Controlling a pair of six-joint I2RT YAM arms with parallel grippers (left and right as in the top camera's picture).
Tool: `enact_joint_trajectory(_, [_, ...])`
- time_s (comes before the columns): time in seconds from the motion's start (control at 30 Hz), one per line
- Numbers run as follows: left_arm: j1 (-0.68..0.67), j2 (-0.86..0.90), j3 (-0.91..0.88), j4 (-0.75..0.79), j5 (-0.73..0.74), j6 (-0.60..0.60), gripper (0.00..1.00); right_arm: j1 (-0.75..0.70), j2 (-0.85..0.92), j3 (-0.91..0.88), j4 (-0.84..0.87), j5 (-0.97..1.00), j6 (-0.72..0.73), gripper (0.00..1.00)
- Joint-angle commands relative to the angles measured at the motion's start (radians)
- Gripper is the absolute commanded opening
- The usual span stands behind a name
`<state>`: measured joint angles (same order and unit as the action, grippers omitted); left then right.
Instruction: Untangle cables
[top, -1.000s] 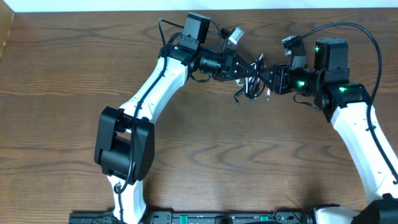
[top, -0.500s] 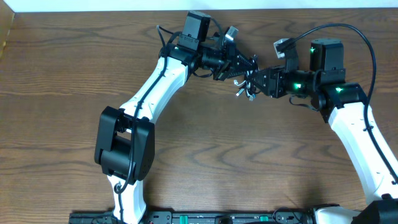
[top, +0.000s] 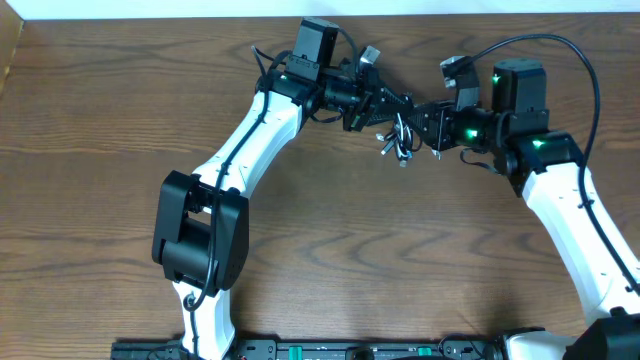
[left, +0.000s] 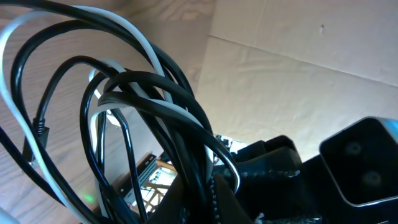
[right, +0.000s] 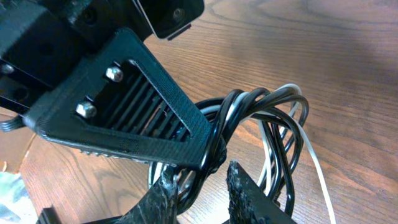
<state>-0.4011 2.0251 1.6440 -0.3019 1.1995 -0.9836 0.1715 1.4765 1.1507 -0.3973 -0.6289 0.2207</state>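
Dark brown wood-grain worktop, smooth with a low sheen, beneath arms clad in glossy white plastic shells and matt black plastic joint housings. The black cable and the white cable both wear smooth, shiny sheaths that catch the light. The left gripper shows a finger of matt black ribbed plastic fixed with bright metal screws. The fingers of the right gripper have a rough, grainy black surface. A pale creased sheet looks like card.
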Motion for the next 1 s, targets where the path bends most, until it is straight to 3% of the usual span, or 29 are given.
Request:
enact_joint_trajectory(0.0, [-0.022, -0.012, 0.0, 0.005, 0.076, -0.056, 0.07, 0.033, 0.043, -0.002, 0.033, 0.066, 0.021, 0.14])
enact_joint_trajectory(0.17, [-0.022, -0.012, 0.0, 0.005, 0.076, -0.069, 0.08, 0.039, 0.065, -0.002, 0.037, 0.261, 0.103, 0.01])
enact_joint_trajectory(0.33, [-0.021, -0.012, 0.0, 0.005, 0.076, -0.053, 0.08, 0.026, 0.064, -0.002, 0.006, 0.35, 0.121, 0.01])
enact_joint_trajectory(0.63, [-0.014, -0.012, 0.0, -0.004, 0.094, 0.249, 0.07, -0.03, 0.064, -0.002, -0.119, 0.71, 0.183, 0.01])
enact_joint_trajectory(0.87, [-0.014, -0.012, 0.0, -0.007, 0.199, 0.385, 0.07, -0.064, 0.064, -0.001, -0.113, 0.731, 0.14, 0.01])
enact_joint_trajectory(0.97, [-0.014, -0.012, 0.0, -0.016, 0.275, 0.516, 0.08, -0.085, 0.064, -0.001, -0.107, 0.726, 0.122, 0.01])
